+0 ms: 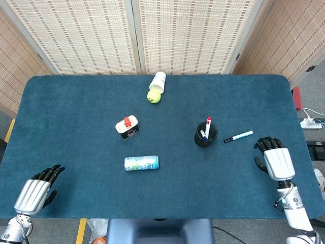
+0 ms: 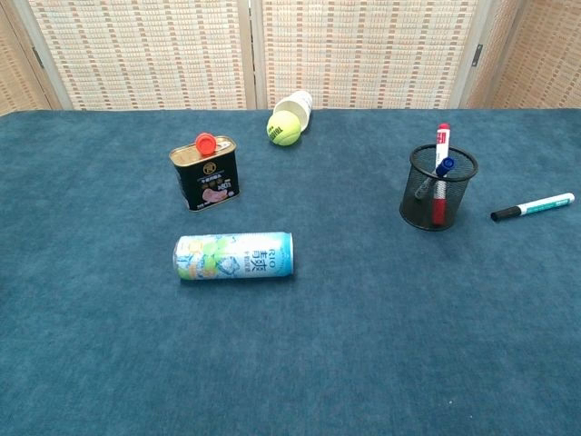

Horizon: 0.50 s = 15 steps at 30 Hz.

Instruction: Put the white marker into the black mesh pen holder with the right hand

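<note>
The white marker (image 1: 238, 136) (image 2: 533, 207) with a black cap lies flat on the blue table, just right of the black mesh pen holder (image 1: 205, 134) (image 2: 438, 188). The holder stands upright with a red and a blue pen in it. My right hand (image 1: 274, 161) hovers near the table's right front, below and right of the marker, holding nothing, fingers slightly curled and apart. My left hand (image 1: 36, 191) hovers at the front left corner, empty. Neither hand shows in the chest view.
A drink can (image 1: 141, 162) (image 2: 234, 256) lies on its side in the front middle. A small black tin with a red cap (image 1: 127, 127) (image 2: 205, 172) stands behind it. A tennis ball (image 1: 154, 96) (image 2: 284, 129) touches a tipped white cup (image 1: 158, 81) at the back.
</note>
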Each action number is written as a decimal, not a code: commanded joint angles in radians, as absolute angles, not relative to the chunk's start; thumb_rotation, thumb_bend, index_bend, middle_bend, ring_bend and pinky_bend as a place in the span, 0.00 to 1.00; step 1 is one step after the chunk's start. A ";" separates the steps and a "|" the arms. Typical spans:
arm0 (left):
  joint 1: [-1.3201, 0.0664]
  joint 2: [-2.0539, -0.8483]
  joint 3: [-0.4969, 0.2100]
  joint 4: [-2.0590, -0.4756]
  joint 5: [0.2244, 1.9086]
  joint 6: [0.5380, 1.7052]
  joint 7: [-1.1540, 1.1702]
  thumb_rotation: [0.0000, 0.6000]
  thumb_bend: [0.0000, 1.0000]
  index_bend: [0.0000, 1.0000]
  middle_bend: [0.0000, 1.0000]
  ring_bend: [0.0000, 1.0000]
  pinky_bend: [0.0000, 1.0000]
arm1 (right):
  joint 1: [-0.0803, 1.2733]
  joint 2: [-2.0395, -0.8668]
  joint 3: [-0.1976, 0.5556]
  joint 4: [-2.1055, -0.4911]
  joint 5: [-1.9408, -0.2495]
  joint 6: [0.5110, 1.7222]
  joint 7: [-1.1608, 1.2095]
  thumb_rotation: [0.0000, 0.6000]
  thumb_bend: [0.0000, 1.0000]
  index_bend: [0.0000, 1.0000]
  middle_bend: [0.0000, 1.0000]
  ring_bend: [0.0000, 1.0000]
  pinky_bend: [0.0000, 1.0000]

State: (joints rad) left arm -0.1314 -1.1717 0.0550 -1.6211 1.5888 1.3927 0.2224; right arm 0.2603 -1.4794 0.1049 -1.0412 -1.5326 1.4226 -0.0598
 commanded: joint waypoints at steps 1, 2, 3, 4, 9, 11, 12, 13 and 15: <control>-0.132 -1.173 0.052 -1.620 1.583 1.390 0.228 1.00 0.33 0.17 0.14 0.20 0.40 | 0.327 -1.543 0.131 -0.881 -1.519 1.356 -0.010 1.00 0.26 0.47 0.32 0.27 0.32; -0.132 -1.174 0.052 -1.620 1.582 1.390 0.230 1.00 0.33 0.17 0.14 0.20 0.40 | 0.337 -1.552 0.131 -0.856 -1.520 1.345 0.004 1.00 0.26 0.47 0.32 0.28 0.32; -0.132 -1.174 0.052 -1.620 1.580 1.389 0.233 1.00 0.33 0.17 0.14 0.20 0.40 | 0.355 -1.572 0.132 -0.807 -1.519 1.323 0.032 1.00 0.26 0.47 0.32 0.29 0.33; -0.132 -1.175 0.052 -1.620 1.579 1.387 0.235 1.00 0.33 0.17 0.14 0.20 0.40 | 0.368 -1.587 0.130 -0.772 -1.520 1.305 0.054 1.00 0.26 0.47 0.32 0.29 0.33; -0.135 -1.179 0.054 -1.620 1.575 1.378 0.245 1.00 0.33 0.17 0.14 0.20 0.40 | 0.424 -1.669 0.098 -0.589 -1.536 1.208 0.131 1.00 0.26 0.45 0.33 0.29 0.33; -0.135 -1.179 0.053 -1.620 1.572 1.376 0.245 1.00 0.33 0.17 0.14 0.20 0.40 | 0.438 -1.699 0.090 -0.533 -1.540 1.189 0.146 1.00 0.26 0.43 0.33 0.29 0.33; -0.136 -1.179 0.053 -1.620 1.570 1.374 0.245 1.00 0.33 0.17 0.14 0.20 0.40 | 0.446 -1.717 0.086 -0.500 -1.540 1.174 0.158 1.00 0.26 0.43 0.33 0.29 0.33; -0.136 -1.179 0.053 -1.619 1.569 1.373 0.244 1.00 0.33 0.17 0.14 0.20 0.40 | 0.452 -1.730 0.084 -0.479 -1.539 1.162 0.166 1.00 0.26 0.42 0.33 0.29 0.33; -0.137 -1.179 0.052 -1.619 1.564 1.369 0.242 1.00 0.33 0.17 0.14 0.20 0.40 | 0.466 -1.754 0.080 -0.438 -1.537 1.136 0.184 1.00 0.26 0.41 0.33 0.28 0.33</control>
State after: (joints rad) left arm -0.1368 -1.1792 0.0522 -1.6191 1.5652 1.3699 0.2428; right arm 0.4373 -1.7136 0.0923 -0.4888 -1.5350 1.1760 0.1506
